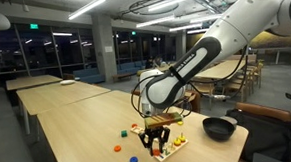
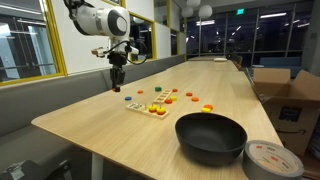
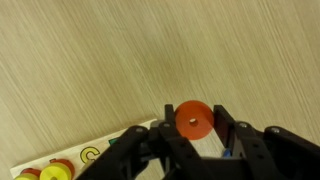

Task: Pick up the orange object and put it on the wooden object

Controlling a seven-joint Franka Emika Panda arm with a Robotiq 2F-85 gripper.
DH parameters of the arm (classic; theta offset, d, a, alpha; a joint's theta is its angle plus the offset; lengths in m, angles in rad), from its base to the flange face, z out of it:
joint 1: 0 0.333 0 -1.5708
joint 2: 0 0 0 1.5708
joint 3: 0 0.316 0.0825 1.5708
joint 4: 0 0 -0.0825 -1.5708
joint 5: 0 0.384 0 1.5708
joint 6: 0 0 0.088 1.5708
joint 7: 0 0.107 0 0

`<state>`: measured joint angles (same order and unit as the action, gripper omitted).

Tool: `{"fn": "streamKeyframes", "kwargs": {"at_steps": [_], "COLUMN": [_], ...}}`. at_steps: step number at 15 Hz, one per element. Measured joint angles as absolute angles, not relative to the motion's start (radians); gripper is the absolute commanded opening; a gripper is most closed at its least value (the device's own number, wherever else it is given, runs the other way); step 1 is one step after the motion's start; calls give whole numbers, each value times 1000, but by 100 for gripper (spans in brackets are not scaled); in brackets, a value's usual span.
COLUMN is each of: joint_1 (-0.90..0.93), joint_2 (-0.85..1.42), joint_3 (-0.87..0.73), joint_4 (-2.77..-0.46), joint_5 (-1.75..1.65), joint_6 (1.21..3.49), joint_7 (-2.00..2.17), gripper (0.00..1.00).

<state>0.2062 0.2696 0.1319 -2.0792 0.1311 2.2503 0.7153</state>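
The orange object is a flat orange ring (image 3: 184,113) with a small centre hole. In the wrist view my gripper (image 3: 193,118) is shut on it, one black finger on each side. In an exterior view the gripper (image 1: 155,140) hangs just above the table, right by the pale wooden block with small pegs (image 1: 173,146). In an exterior view the gripper (image 2: 117,82) hovers a little above the tabletop, behind the wooden pieces (image 2: 152,106). A pale wooden piece (image 3: 85,152) carrying yellow and red rings shows at the wrist view's lower left.
A black bowl (image 2: 210,137) (image 1: 219,128) stands near the table's end, with a tape roll (image 2: 272,160) beside it. Loose coloured pieces lie around: red (image 2: 158,91), orange (image 2: 192,97), yellow (image 2: 207,107), blue (image 1: 133,159). A cardboard box (image 2: 290,95) sits off the table.
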Motion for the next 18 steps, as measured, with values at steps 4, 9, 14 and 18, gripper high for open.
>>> {"fn": "streamKeyframes", "kwargs": {"at_steps": [4,9,14,18], "joint_1": [199,176,153,140], "joint_2": [354,434,469,471], "joint_3": [122,106,91,85], "joint_4": [-1976,-1908,-1899,-1899], "joint_5": [132,172,222,251], "joint_6": [2182,2151,2149,2149], "joint_7": [705,682,659,651], "gripper": [18,18,18,18]}}
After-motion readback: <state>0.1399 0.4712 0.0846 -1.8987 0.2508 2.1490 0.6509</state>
